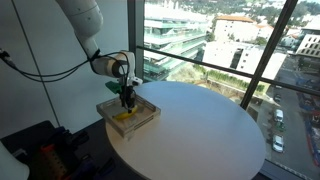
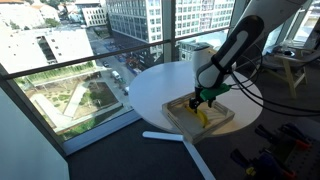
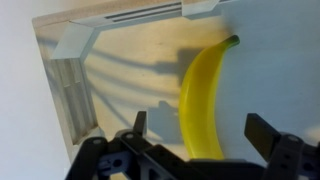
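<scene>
A yellow banana lies in a shallow wooden tray on the round white table. In the wrist view my gripper is open, its two dark fingers either side of the banana's lower half, apart from it. In both exterior views the gripper hangs just above the tray, over the banana. The jaws hold nothing.
The round white table stands beside floor-to-ceiling windows. The tray sits near the table's edge. Black cables run from the arm. Cluttered items lie on the floor near the robot base.
</scene>
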`<state>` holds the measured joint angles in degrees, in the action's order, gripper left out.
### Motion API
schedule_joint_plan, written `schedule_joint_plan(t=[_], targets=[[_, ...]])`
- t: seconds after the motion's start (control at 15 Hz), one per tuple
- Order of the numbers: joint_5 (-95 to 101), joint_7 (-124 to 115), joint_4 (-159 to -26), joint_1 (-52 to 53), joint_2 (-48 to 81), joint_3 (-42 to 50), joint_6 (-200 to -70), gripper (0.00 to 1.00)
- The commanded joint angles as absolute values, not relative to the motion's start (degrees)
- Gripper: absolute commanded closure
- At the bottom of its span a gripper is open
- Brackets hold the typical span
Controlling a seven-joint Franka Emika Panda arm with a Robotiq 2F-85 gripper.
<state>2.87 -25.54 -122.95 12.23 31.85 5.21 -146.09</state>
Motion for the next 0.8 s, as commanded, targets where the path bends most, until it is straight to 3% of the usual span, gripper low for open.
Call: schedule_joint_plan(t=[0.0,0.73], targets=[[4.11,-27.58,-121.98,13.42,33.25,6.55,-146.87,0.00],[3.52,-27.35,-120.75,13.75,35.56,6.99,-146.78,0.00]])
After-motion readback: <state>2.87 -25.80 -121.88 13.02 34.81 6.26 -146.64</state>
